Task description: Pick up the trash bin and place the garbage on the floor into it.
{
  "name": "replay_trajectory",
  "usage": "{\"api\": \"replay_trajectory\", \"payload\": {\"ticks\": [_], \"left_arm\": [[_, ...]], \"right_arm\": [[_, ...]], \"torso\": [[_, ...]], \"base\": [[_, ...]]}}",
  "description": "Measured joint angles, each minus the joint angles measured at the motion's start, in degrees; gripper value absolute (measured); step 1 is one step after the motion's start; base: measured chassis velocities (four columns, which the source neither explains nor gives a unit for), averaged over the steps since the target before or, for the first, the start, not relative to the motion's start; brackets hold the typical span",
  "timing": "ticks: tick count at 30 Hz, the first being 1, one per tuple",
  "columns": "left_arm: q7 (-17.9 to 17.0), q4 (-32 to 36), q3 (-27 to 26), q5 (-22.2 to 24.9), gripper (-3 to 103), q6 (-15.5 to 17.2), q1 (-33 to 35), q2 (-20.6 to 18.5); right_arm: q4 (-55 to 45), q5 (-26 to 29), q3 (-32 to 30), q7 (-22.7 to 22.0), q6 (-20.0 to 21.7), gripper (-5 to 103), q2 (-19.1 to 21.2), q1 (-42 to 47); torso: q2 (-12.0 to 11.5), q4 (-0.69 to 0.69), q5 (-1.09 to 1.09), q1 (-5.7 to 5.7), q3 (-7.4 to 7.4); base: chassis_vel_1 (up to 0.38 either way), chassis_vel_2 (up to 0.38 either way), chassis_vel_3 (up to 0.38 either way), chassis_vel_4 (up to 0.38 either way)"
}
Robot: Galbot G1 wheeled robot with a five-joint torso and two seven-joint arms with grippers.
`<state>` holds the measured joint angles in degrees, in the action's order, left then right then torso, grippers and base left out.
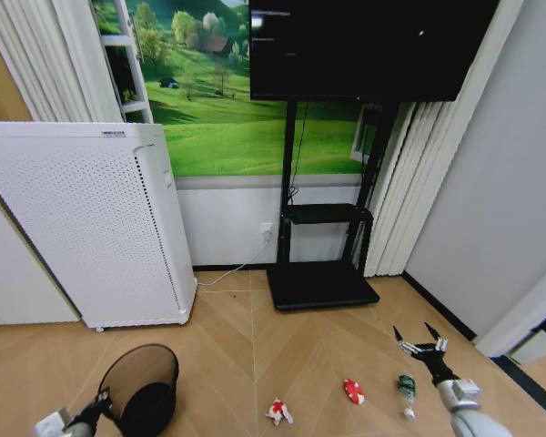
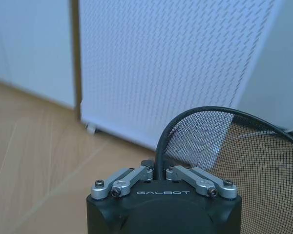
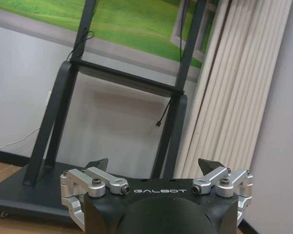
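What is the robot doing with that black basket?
The left gripper is shut on the rim of the trash bin, holding it tilted near the white box appliance. The right gripper is open, up in the air near the bottle. The bottle, a red piece and a wrapper lie on the floor, not yet in the bin.

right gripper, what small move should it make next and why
Probably lower the right gripper toward the green-labelled bottle lying on the wood floor just beneath it. Its fingers stand open and empty, and the bottle is the nearest litter. The left gripper is shut on the mesh trash bin's rim, so the bin seems ready to receive it.
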<state>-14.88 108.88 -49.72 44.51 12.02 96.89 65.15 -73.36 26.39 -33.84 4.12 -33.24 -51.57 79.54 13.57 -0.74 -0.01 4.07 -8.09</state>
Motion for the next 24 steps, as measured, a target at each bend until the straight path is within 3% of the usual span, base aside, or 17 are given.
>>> {"api": "replay_trajectory", "payload": {"ticks": [2,5,8,9,12,16,24], "left_arm": [[2.27,4.06,-0.70,-2.61,6,-1.52,1.86,-0.08],[2.94,5.50,-1.03,-3.47,6,-2.08,2.69,0.23],[6.45,6.57,-2.61,-11.67,6,-5.59,5.08,3.37],[6.45,6.57,-2.61,-11.67,6,-5.59,5.08,3.37],[7.33,7.15,-2.85,-11.84,6,-6.97,8.48,7.85],[8.19,8.01,-3.36,-12.28,6,-8.68,10.47,9.72],[8.26,11.46,-6.36,-12.28,6,-9.70,11.12,8.82]], "right_arm": [[1.10,-2.31,0.58,0.93,-0.78,100,-1.40,0.07],[1.89,-3.06,0.79,2.81,-1.59,100,-2.32,0.17],[5.75,-9.12,0.88,6.98,-6.80,100,-6.26,-0.22],[5.75,-9.12,0.88,6.98,-6.80,100,-6.26,-0.22],[10.19,-16.65,0.62,10.54,-11.77,100,-10.09,-0.26],[13.43,-20.08,0.54,12.52,-12.82,100,-13.25,0.21],[16.81,-18.54,1.42,13.29,-12.90,100,-18.57,0.09]], "torso": [[0.00,0.02,0.03,0.00,0.00],[0.00,0.03,0.00,0.00,0.00],[0.00,0.01,0.00,0.00,0.01],[0.00,0.01,0.00,0.00,0.01],[0.00,0.06,-0.01,-0.01,0.01],[0.00,0.04,0.00,0.00,0.01],[0.00,0.02,0.02,0.00,0.01]], "base": [[0.000,0.000,0.000,0.000],[0.000,0.000,0.000,0.000],[0.000,0.000,0.000,0.000],[0.000,0.000,0.000,0.000],[0.000,0.000,0.000,0.000],[0.000,0.000,0.000,0.000],[0.000,0.000,0.000,0.000]]}}
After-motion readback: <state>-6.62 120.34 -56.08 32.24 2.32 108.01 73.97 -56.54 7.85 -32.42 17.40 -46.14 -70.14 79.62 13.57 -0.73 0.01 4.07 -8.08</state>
